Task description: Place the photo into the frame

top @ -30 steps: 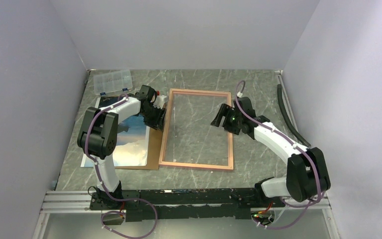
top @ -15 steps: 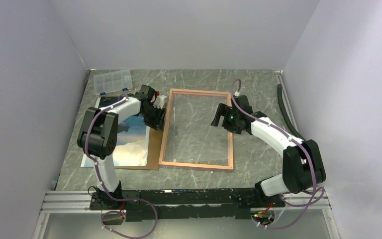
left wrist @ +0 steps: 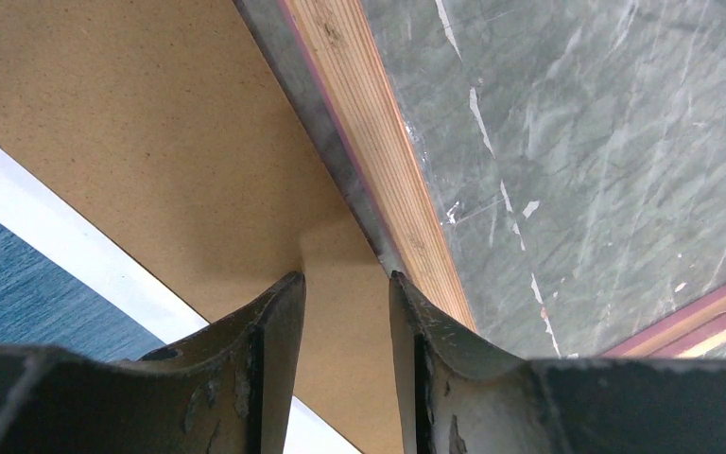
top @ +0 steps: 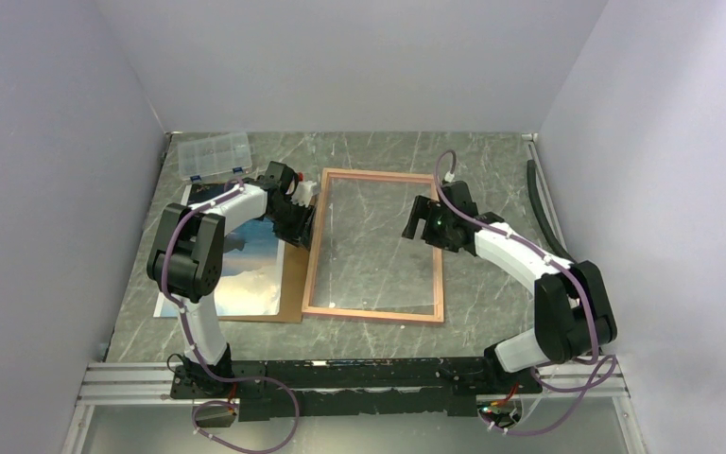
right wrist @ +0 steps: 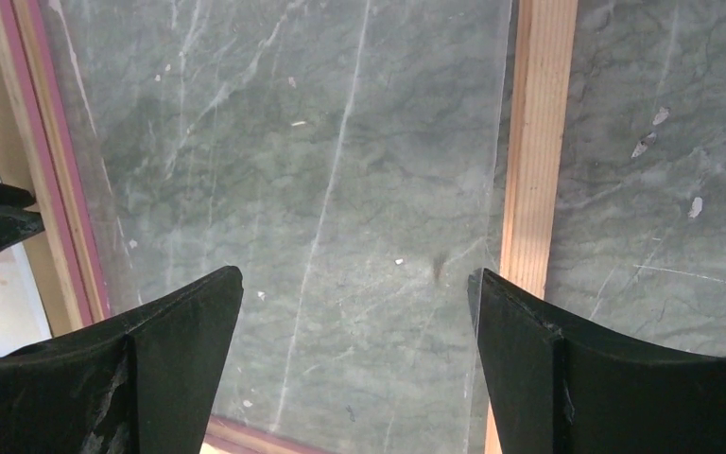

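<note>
The frame (top: 375, 313) lies flat mid-table, tan wood side up, with a clear pane inside it. The photo (top: 246, 270), sea and sky up, rests on a brown backing board (top: 291, 293) left of the frame. My left gripper (top: 301, 225) sits at the board's right edge, beside the frame's left rail (left wrist: 378, 142). In the left wrist view its fingers (left wrist: 343, 277) are part open and empty over the brown board (left wrist: 151, 123). My right gripper (top: 414, 225) hovers over the pane, open wide (right wrist: 354, 274) and empty, one finger above the right rail (right wrist: 539, 142).
A clear plastic compartment box (top: 213, 154) stands at the back left, just behind the photo. A black hose (top: 544, 218) runs along the right wall. Grey walls close in the table on three sides.
The right gripper's jaws have spread wider and its arm has drawn slightly left over the frame. The left arm, board and photo have not moved.
</note>
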`<action>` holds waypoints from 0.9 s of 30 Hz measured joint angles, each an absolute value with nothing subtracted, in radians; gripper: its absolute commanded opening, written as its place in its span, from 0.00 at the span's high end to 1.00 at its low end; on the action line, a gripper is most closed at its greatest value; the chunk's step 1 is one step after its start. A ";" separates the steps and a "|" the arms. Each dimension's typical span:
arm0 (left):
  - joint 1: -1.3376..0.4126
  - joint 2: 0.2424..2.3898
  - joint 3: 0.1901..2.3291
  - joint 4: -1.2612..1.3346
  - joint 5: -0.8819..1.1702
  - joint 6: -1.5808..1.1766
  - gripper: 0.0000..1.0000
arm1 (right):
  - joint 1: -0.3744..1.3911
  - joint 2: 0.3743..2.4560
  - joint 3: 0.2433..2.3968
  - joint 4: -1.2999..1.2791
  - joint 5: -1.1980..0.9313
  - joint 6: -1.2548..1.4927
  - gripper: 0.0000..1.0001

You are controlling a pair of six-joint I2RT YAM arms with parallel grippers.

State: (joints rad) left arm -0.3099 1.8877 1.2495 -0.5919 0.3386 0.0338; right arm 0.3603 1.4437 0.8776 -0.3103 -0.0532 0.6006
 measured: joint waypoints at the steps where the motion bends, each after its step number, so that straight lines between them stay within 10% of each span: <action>1: -0.310 1.888 1.250 -0.592 0.339 0.034 0.57 | 0.363 1.446 0.874 -0.304 -0.049 0.599 0.06; 27: -0.310 1.890 1.256 -0.599 0.339 0.033 0.57 | 0.402 1.531 0.893 -0.333 0.146 0.569 0.06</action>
State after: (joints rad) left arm -0.3103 1.8896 1.2556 -0.5995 0.3386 0.0334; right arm 0.4015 1.5314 0.8932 -0.3332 0.1463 0.5686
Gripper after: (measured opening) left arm 0.436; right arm 0.975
